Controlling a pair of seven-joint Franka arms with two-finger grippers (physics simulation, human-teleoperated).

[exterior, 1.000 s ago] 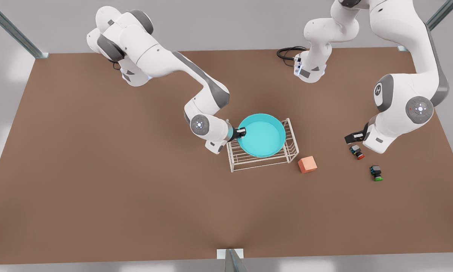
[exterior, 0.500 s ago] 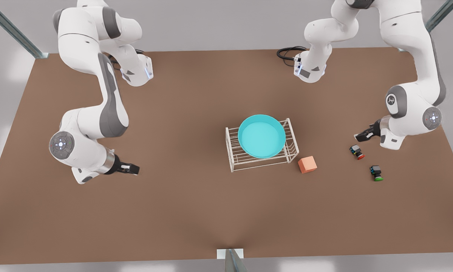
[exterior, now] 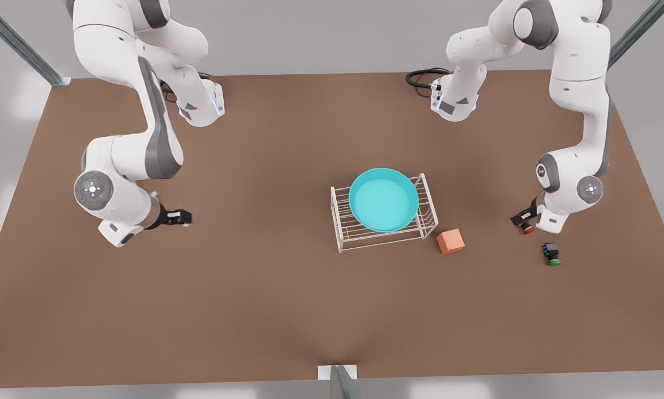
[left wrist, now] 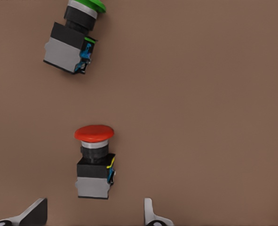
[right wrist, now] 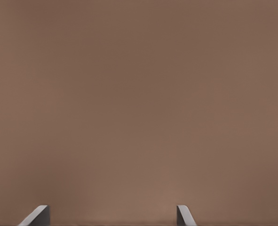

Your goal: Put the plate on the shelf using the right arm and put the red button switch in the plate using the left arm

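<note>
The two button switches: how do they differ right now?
The red switch has a red cap and sits between the left gripper's open fingers. The green switch has a green cap, lies tilted and lies apart from the gripper. Both have black-and-grey bodies and lie on the table.

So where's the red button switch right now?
On the table at the front view's right, the red button switch lies under the open left gripper, beside the green button switch.

An orange cube (exterior: 450,241) sits on the brown tabletop (exterior: 254,288). A green-capped switch (exterior: 551,254) lies at its 3 o'clock, well apart. A black cable (exterior: 420,77) coils at 12 o'clock.
</note>
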